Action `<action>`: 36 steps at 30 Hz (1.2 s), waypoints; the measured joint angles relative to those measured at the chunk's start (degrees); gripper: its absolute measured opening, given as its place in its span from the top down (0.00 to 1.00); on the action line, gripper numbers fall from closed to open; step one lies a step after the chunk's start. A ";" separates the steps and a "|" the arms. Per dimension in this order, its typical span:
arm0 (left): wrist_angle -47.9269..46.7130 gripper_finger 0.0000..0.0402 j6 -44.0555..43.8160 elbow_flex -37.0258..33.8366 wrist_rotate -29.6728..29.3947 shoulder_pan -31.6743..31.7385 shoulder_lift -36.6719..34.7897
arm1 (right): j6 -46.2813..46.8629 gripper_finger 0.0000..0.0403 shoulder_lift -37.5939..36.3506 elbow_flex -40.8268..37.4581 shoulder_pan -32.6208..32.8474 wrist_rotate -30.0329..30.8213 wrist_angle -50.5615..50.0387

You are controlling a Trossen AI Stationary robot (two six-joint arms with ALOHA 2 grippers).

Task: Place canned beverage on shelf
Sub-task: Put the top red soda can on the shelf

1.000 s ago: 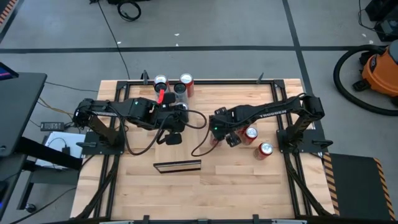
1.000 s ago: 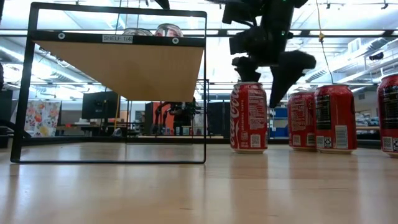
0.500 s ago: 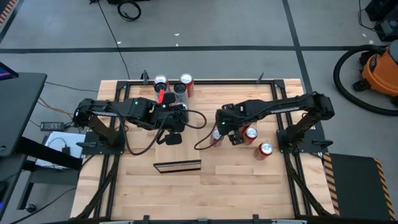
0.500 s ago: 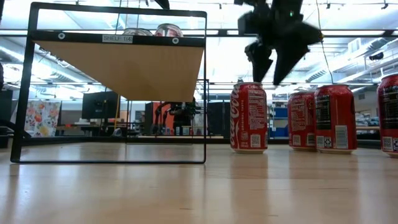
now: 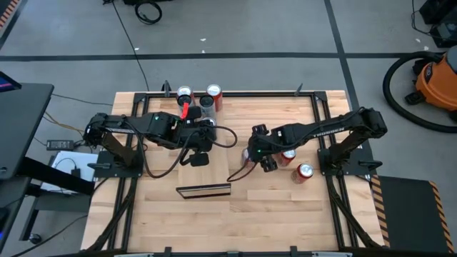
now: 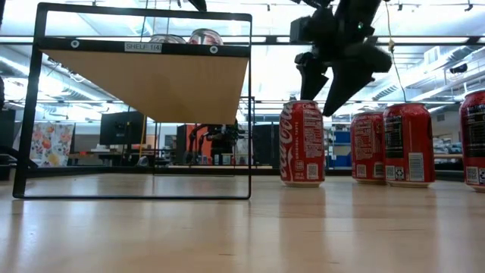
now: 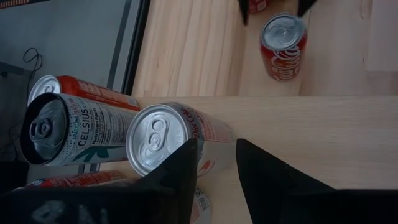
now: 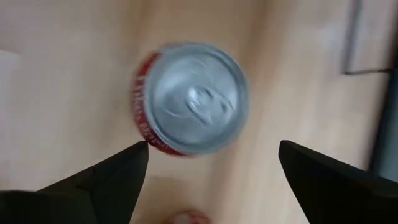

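A red Coca-Cola can [image 6: 301, 142] stands upright on the table, also in the high view [image 5: 245, 160]. My right gripper [image 6: 322, 102] hangs open just above it. In the right wrist view the can's silver top [image 8: 193, 99] shows ahead of the wide-spread fingers, untouched. The shelf [image 6: 151, 83] is a pale wood slab in a black frame. Several cans stand on it, among them a Celsius can [image 7: 68, 127] and a pale can [image 7: 158, 140]. My left gripper [image 7: 216, 149] hovers over those cans, its fingers a narrow gap apart, holding nothing.
Three more red cans [image 6: 369, 144] [image 6: 408, 144] [image 6: 474, 140] stand on the table to the right of the Coca-Cola can. Black frame rails [image 5: 235, 92] run along the table's edges. A cable [image 5: 221, 135] loops between the two arms.
My right gripper has risen from straddling the Coca-Cola can's top to hanging above it. It has also rolled and tipped somewhat. The can has stayed upright in its place.
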 joint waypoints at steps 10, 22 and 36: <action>0.00 0.70 0.00 0.00 0.00 0.00 0.00 | -4.20 0.08 -0.66 -0.83 -3.21 12.93 1.65; -0.02 0.70 -1.03 0.00 1.68 0.00 -0.02 | 9.42 0.08 -1.99 -4.56 -2.92 -3.54 14.26; -0.87 0.70 -1.14 0.00 2.98 -1.38 -0.02 | 19.25 0.08 -3.69 -22.62 -4.08 -3.39 47.61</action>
